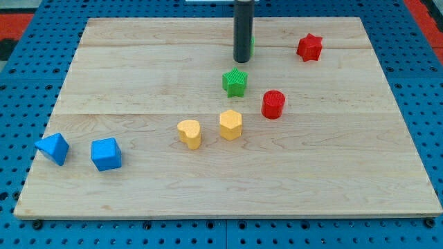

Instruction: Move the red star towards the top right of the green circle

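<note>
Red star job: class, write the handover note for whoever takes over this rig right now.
My tip is near the view's top centre, above the green star.
The green circle is mostly hidden behind the rod; only a sliver shows at its right edge.
The red star sits well to the right of it, roughly level, untouched by the tip.
Done: nothing visible yet.
Left: push the red star up, to the circle's top right.

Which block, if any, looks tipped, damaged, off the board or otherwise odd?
Nothing stands out: every block sits flat on the wooden board. Only a sliver of a green block shows behind my tip, so its state is unclear.
</note>
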Controlling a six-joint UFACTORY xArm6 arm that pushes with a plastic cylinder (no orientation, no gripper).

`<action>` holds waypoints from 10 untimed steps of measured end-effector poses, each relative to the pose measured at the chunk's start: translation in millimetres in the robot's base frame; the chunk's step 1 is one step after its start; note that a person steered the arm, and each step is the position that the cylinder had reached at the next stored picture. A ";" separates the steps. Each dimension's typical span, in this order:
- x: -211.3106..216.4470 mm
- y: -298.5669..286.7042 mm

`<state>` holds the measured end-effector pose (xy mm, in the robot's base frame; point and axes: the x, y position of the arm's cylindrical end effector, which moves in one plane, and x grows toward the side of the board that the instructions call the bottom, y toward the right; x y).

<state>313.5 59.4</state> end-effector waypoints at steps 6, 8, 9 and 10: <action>-0.2 142.2; 0.1 79.3; 10.7 72.0; 37.2 72.3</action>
<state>350.7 131.7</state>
